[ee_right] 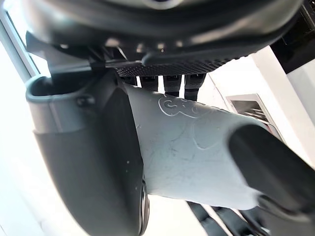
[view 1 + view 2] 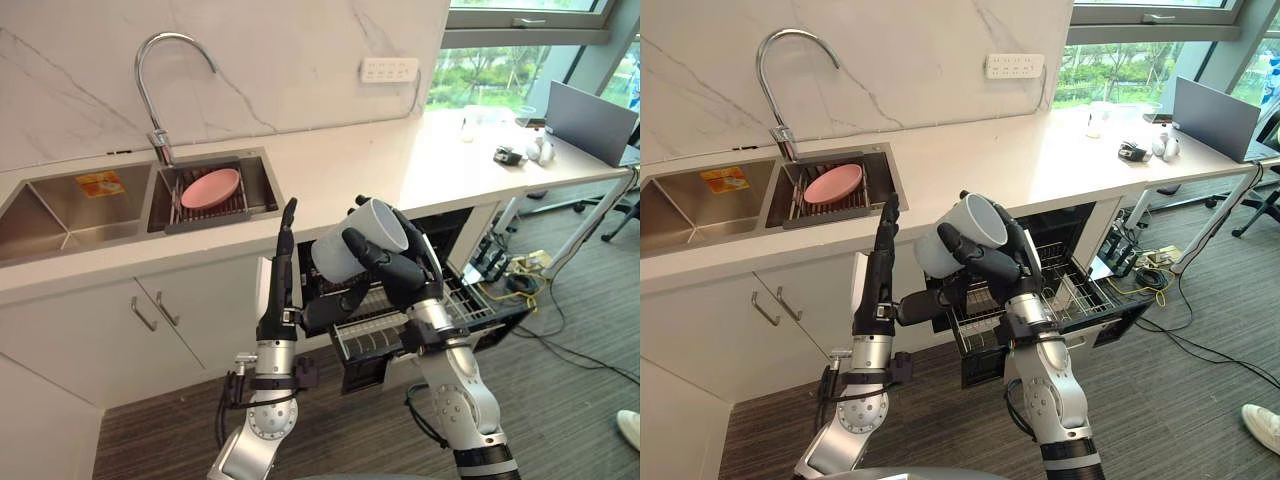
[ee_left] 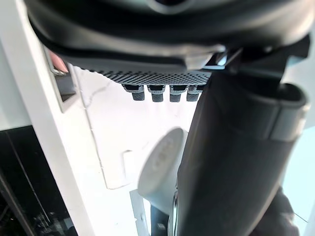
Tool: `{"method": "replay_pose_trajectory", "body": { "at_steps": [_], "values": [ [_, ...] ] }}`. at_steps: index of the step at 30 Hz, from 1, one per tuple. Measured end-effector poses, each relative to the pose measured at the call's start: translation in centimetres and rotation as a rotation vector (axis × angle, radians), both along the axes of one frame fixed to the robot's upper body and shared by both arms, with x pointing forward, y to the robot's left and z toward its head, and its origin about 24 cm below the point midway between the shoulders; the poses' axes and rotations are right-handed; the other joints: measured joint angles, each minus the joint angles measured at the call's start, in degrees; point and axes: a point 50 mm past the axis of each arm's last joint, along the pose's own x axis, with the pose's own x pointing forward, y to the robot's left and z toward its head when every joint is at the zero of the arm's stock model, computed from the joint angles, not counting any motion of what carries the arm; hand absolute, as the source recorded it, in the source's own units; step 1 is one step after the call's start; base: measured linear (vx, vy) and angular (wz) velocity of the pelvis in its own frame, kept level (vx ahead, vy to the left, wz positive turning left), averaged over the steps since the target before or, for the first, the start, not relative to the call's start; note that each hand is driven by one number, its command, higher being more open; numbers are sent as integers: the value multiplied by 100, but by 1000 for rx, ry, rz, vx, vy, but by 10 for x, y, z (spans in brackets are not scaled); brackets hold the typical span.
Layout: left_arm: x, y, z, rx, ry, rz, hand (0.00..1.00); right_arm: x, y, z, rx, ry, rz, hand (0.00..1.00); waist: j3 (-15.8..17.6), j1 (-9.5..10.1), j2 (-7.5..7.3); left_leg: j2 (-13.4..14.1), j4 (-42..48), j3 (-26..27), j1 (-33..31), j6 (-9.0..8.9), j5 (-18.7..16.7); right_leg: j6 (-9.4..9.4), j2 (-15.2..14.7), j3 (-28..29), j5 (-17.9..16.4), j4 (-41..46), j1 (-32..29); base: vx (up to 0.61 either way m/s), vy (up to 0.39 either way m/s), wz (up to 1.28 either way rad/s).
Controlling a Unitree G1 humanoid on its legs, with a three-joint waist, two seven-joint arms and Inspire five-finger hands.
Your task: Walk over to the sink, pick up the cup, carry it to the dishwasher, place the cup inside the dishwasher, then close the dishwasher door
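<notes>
White cup's locked in. The right hand's fingers (image 1: 275,172) are curled round the cup (image 2: 345,242), thumb on one side of the body and the rest wrapping the other. The right hand (image 2: 392,265) has it up well above desk height.

The cup isn't upright. Its long axis is tipped, with the mouth pointing up and to the right and the base angled down toward the left hand.

What matters for the next move is that the pulled-out rack (image 2: 455,300) of the open dishwasher (image 2: 455,228) sits below the cup and a bit to the right. My guess is the cup needs to go down and slightly right, and probably gets rolled mouth-down.

The left hand (image 2: 283,270) is just beside the cup on its left, fingers straight up, holding nothing.

The sink (image 2: 60,215) with a pink plate (image 2: 210,188) in it is well off to the left.
</notes>
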Motion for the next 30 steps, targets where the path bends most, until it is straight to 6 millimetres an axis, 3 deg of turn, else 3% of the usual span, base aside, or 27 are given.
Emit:
{"method": "replay_pose_trajectory", "body": {
  "at_steps": [6, 10, 13, 18, 21, 23, 26, 27, 30],
  "values": [
    [-3, 20, -10, -42, 63, 131, 100, 2, -24, -9, 45, 45, -125, 0, 1, 10, -1, -6, 0, -67, -30, -3, 7, 2, -6, -71, 1, -34, 25, -1, -1, 6],
    [-10, 33, -28, -27, 158, 205, 100, 0, -43, -12, 43, 56, -222, 0, 0, 14, -1, -11, 0, -161, -73, -6, 21, 4, -13, -165, 1, -57, 38, 6, -5, 12],
    [-20, 43, -56, -2, 298, 254, 100, 0, -59, -24, -45, 99, -316, 0, 0, 21, -1, -18, 0, -268, -123, -9, 54, 5, -19, -273, 0, -61, 53, -10, -7, 19],
    [-47, 61, -122, 90, 629, 298, 100, 7, -97, -70, -346, 336, -426, 0, 47, 161, 3, -27, -1, -557, -336, -9, 168, 0, -12, -558, -2, -47, 9, -67, -10, 30],
    [-68, 79, -153, 166, 812, 331, 100, 31, -114, -81, -435, 453, -472, 0, 319, 349, 15, 35, 0, -713, -652, -37, 274, -48, 37, -704, 21, 6, -240, -110, -20, 27],
    [-71, 94, -163, 184, 876, 370, 100, 62, -124, -58, -505, 425, -491, 0, 688, 486, 34, 94, 3, -836, -988, -44, 412, -126, 98, -809, 76, 57, -542, -130, -38, 26],
    [-64, 106, -169, 196, 914, 393, 100, 103, -148, -1, -574, 335, -553, 0, 1182, 714, 173, 148, 7, -984, -1464, -43, 612, -220, 133, -963, 142, 213, -1022, -83, -36, 25],
    [-63, 108, -170, 196, 920, 392, 100, 113, -156, 22, -589, 293, -580, 0, 1358, 812, 241, 149, 10, -1032, -1599, -60, 676, -229, 128, -1002, 143, 271, -1154, -52, -41, 18],
    [-62, 110, -172, 160, 934, 394, 100, 128, -163, 61, -598, 217, -599, 0, 1637, 942, 353, 124, 33, -1154, -1887, -35, 818, -246, 83, -1091, 131, 391, -1445, 30, -35, 17]
  ]
}}
